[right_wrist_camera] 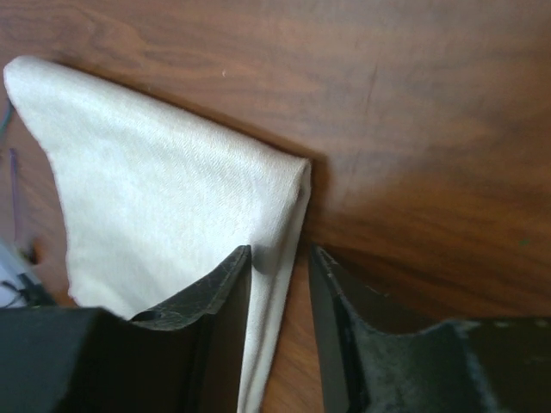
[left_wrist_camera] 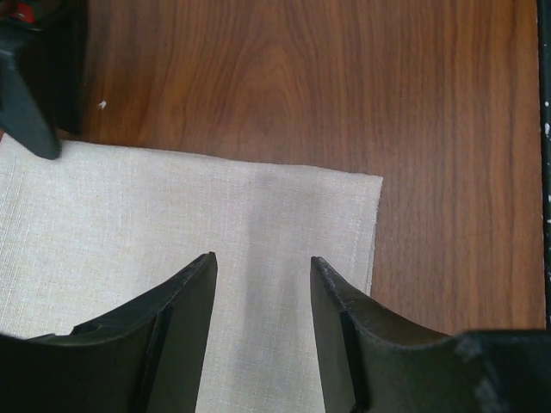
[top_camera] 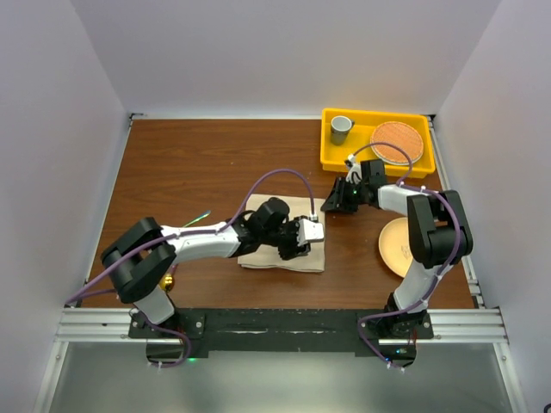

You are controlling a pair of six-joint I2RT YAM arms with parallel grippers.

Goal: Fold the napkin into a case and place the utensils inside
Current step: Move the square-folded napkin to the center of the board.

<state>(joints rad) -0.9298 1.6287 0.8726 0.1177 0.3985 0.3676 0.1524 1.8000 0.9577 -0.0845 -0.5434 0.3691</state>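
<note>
Fold step, likely early; R gripper (right_wrist_camera: 280,274) jaws apart at napkin (right_wrist_camera: 155,189) corner; L gripper (left_wrist_camera: 263,280) jaws apart above flat part; next prob: pinch and carry corner across.

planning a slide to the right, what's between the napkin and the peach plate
Only bare wooden table lies between the napkin and the plate; the top view shows this.
</note>
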